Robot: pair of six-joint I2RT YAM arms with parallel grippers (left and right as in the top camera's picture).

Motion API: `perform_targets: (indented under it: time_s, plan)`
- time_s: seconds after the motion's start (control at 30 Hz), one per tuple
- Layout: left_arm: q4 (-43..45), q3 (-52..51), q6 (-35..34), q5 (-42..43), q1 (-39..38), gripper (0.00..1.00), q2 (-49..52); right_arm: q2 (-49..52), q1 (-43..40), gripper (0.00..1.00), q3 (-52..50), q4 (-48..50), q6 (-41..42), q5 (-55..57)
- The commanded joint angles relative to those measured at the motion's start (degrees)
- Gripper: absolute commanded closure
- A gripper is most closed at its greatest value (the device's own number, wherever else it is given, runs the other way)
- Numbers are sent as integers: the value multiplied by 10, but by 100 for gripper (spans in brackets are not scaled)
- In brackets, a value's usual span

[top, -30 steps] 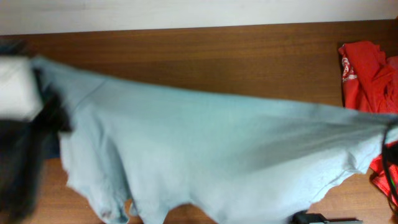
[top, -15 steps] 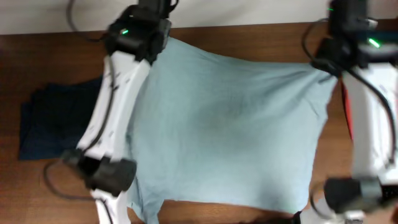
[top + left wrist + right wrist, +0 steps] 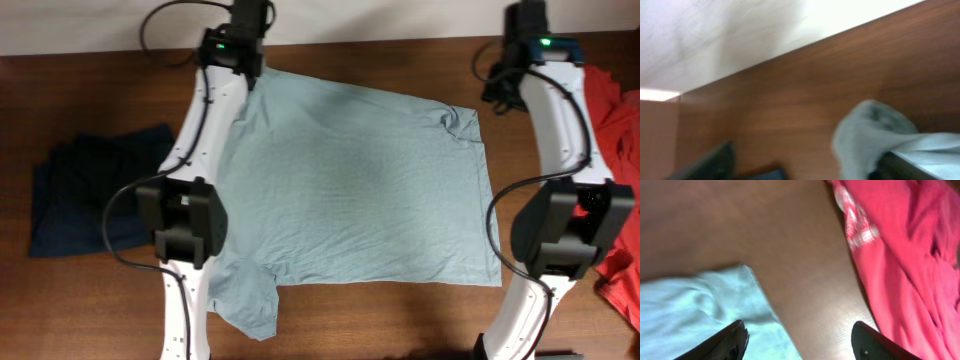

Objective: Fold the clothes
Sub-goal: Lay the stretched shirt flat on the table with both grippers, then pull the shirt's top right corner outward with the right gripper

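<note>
The pale grey-blue T-shirt [image 3: 350,190] lies spread flat on the wooden table, one sleeve at the lower left. At its far left corner my left gripper [image 3: 805,170] stands open. A bunched bit of the shirt [image 3: 870,130] rests against the right finger [image 3: 905,167], with nothing between the jaws. My right gripper [image 3: 797,345] is open above bare wood, between the shirt's far right corner [image 3: 695,305] and the red shirt [image 3: 905,255]. A dark navy garment [image 3: 80,200] lies folded at the left.
The red shirt [image 3: 618,110] is heaped along the right table edge. The white wall [image 3: 380,18] runs behind the table's far edge. Both arms [image 3: 200,130] [image 3: 565,120] stretch along the T-shirt's left and right sides.
Both grippers opened and let go of the T-shirt. It was stretched in the air a second ago, was carried to the far edge, and now lies flat on the table.
</note>
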Motion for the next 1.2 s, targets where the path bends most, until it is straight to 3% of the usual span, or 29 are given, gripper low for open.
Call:
perform_targets:
  time_s: [0.0, 0.13, 0.23, 0.33, 0.8, 0.9, 1.07, 1.17]
  plan:
    - [-20, 6, -8, -26, 39, 2, -71, -30, -49, 28, 5, -42, -4, -85]
    - [-34, 6, -26, -20, 62, 1, -112, -30, -74, 28, 5, -81, -5, -155]
    - [-55, 6, -27, 55, 78, 1, -142, -30, -72, 28, 5, -88, -77, -283]
    - [-68, 6, -27, 68, 80, 1, -144, -29, -52, 29, 4, -77, -114, -344]
    - [-226, 6, -76, 175, 71, 1, -144, 80, 31, 43, -33, 43, -133, -295]
    - [-250, 6, -79, 185, 71, 1, -144, 109, 33, 48, -33, 46, -76, -243]
    - [-253, 6, -80, 185, 70, 1, -144, 139, 33, 49, -33, 60, -72, -243]
    - [-252, 6, -80, 185, 70, 1, -144, 141, 34, 64, -33, 74, -72, -252]
